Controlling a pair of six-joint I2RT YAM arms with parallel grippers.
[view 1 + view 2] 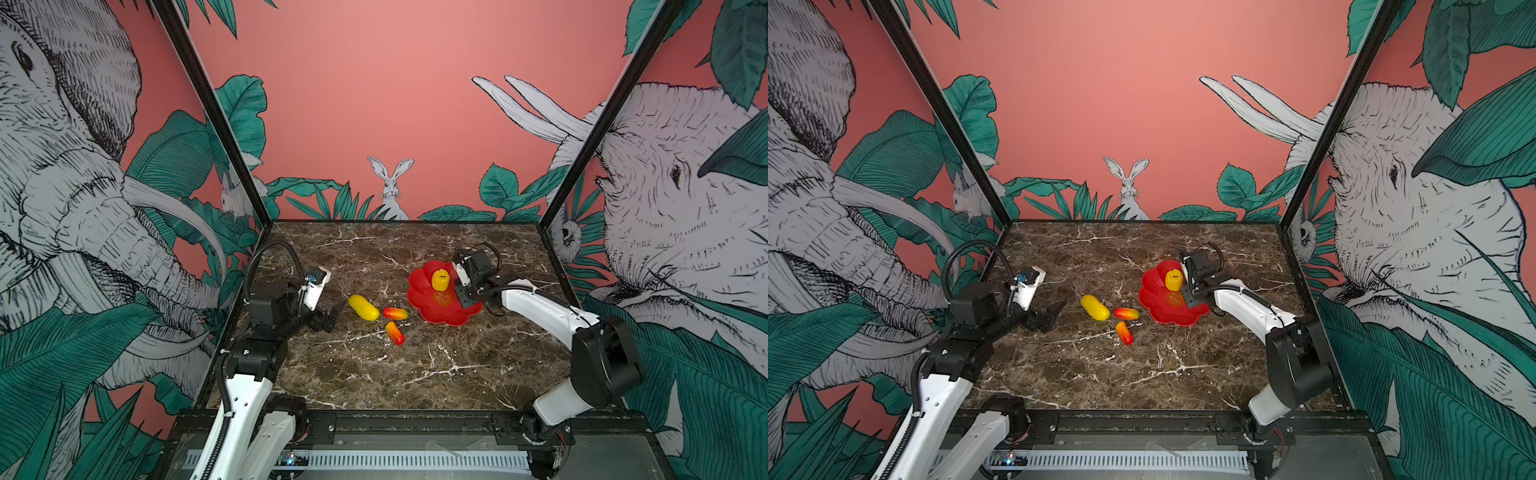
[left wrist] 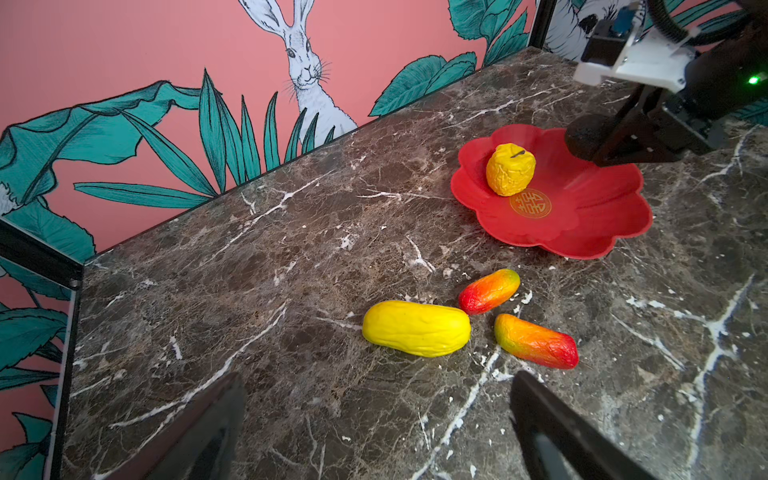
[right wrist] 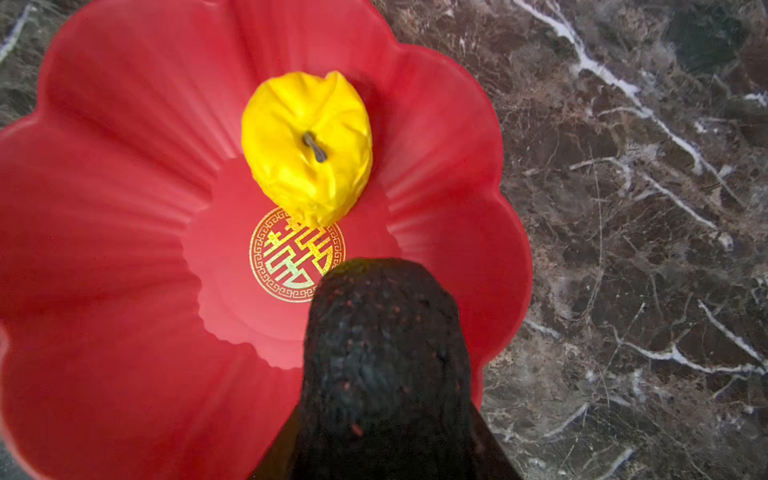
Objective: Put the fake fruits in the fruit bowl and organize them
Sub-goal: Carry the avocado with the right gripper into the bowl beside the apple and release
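The red flower-shaped fruit bowl [image 1: 444, 318] [image 3: 104, 249] sits right of centre. Inside it the lumpy yellow fruit [image 1: 440, 279] [image 3: 307, 149] stands upright just behind the gold emblem. My right gripper [image 1: 467, 297] [image 3: 382, 436] hangs over the bowl's right side, shut on the black-brown oval fruit [image 3: 382, 353] [image 2: 590, 135]. On the marble to the left of the bowl lie the long yellow fruit [image 1: 363, 307] [image 2: 415, 328] and two red-orange fruits [image 1: 395, 313] [image 1: 395, 332]. My left gripper [image 1: 332, 316] [image 2: 376, 380] rests open and empty, just left of the long yellow one.
The brown marble table [image 1: 415, 374] is boxed in by patterned walls at the back and sides, with black frame posts [image 1: 216, 124] at the back corners. A black rail [image 1: 374, 419] runs along the front edge.
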